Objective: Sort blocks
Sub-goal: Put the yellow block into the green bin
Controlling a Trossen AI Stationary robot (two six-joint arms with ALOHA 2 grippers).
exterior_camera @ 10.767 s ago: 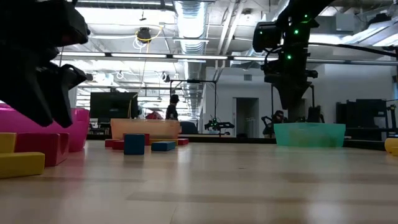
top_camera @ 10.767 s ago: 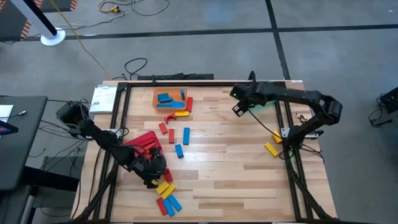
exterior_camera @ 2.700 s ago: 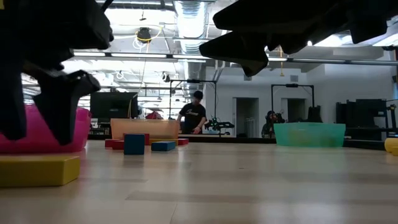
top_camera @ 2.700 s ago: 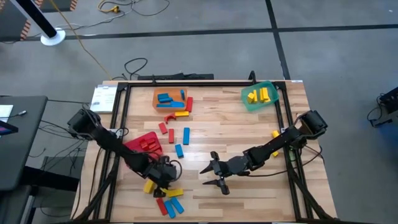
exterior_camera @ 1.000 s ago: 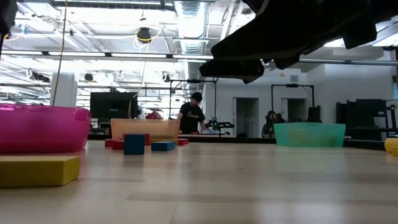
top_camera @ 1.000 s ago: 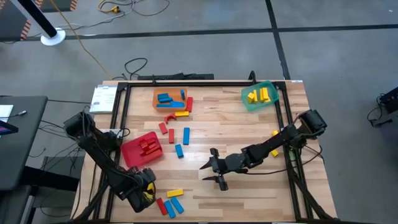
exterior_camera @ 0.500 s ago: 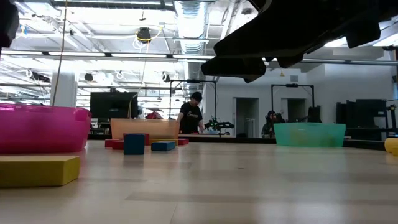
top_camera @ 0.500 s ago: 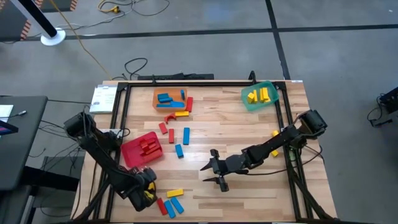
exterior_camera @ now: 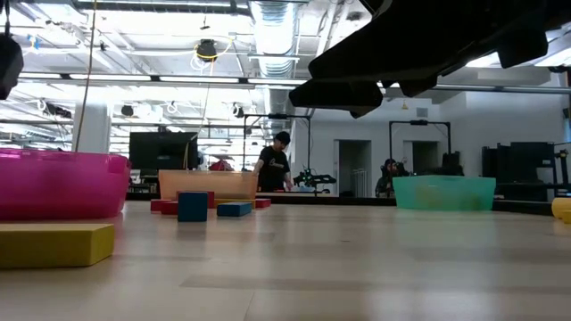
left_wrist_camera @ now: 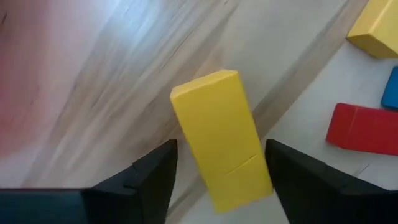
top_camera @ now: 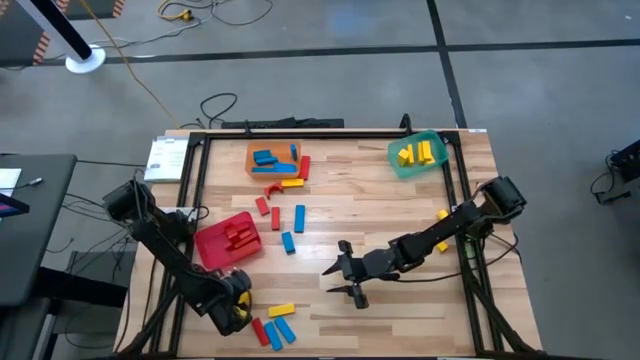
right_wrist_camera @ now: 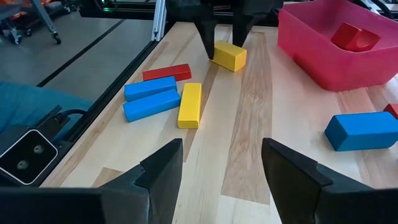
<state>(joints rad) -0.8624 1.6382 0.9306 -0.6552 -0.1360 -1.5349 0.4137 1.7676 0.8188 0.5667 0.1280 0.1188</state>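
- Since the frame a second ago, little has shifted: the left gripper [top_camera: 238,312] stays low at the near left of the table over a yellow block [left_wrist_camera: 221,138], and the right gripper [top_camera: 338,276] stays hovering mid-table.
- The left gripper's fingers [left_wrist_camera: 146,180] stand on either side of the yellow block with a gap showing on each side, so it is spread around the block and not clamped on it.
- The right gripper's jaws are spread wide and hold nothing.
- The table [top_camera: 400,310] is pale wood planks inside a dark frame, standing on a grey floor with cables.
- A red bin [top_camera: 228,240] holds red blocks, an orange bin [top_camera: 272,158] holds blue blocks, and a green bin [top_camera: 418,155] holds yellow ones.
- Loose blocks lie between the red and orange bins; another cluster lies near the left gripper, and two yellow blocks are at the right edge.
- The low view alone shows the room: ceiling lights, monitors, and a person [exterior_camera: 276,167] standing far behind the table.
- The right wrist view alone shows the other arm's fingers straddling the yellow block, with red, blue and yellow blocks beside it.
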